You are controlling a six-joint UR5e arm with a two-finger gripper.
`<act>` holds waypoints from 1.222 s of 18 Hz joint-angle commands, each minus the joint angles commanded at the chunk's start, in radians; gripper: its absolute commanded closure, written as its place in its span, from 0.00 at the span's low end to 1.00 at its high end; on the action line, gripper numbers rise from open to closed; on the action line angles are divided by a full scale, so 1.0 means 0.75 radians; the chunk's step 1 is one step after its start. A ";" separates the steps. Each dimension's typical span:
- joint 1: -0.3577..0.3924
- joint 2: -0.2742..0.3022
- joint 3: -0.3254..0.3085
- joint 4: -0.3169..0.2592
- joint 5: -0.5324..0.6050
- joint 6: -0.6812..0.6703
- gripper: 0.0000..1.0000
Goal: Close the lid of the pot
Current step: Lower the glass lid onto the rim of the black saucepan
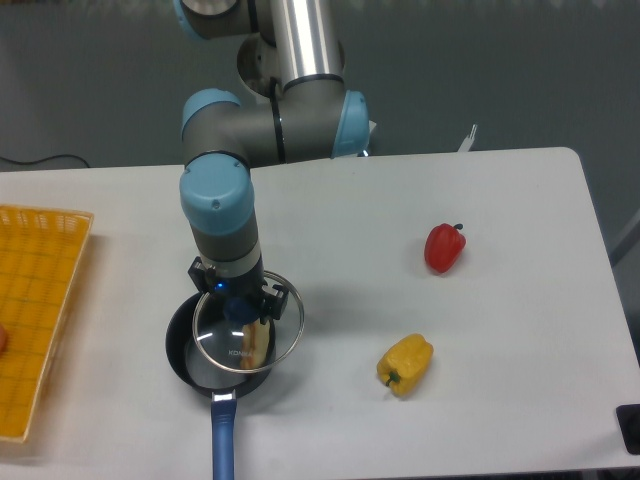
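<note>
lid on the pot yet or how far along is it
Done: the gripper has the lid by its blue knob and holds it above the pot. In hand: lining it up; the lid's rim overhangs the pot's right edge, so it sits off-centre and looks raised, not seated. Left: shift it a little left, lower it onto the rim and let go.
</note>
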 joint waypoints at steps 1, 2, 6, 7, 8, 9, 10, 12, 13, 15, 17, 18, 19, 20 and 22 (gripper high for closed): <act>-0.002 0.000 0.002 0.000 0.000 -0.016 0.48; -0.004 -0.004 0.006 -0.002 -0.002 -0.025 0.48; -0.037 -0.035 0.053 -0.022 -0.004 -0.090 0.48; -0.039 -0.043 0.057 -0.025 -0.004 -0.100 0.48; -0.039 -0.045 0.059 -0.033 -0.004 -0.106 0.48; -0.039 -0.049 0.063 -0.041 -0.004 -0.108 0.48; -0.041 -0.049 0.065 -0.043 -0.006 -0.109 0.48; -0.043 -0.051 0.065 -0.045 -0.006 -0.109 0.48; -0.043 -0.051 0.065 -0.045 -0.006 -0.109 0.48; -0.043 -0.053 0.065 -0.045 -0.006 -0.109 0.48; -0.043 -0.055 0.065 -0.045 -0.008 -0.109 0.48; -0.043 -0.059 0.067 -0.045 -0.010 -0.115 0.48; -0.043 -0.063 0.068 -0.043 -0.010 -0.123 0.48; -0.049 -0.072 0.072 -0.041 -0.010 -0.125 0.48; -0.057 -0.080 0.078 -0.039 -0.010 -0.127 0.48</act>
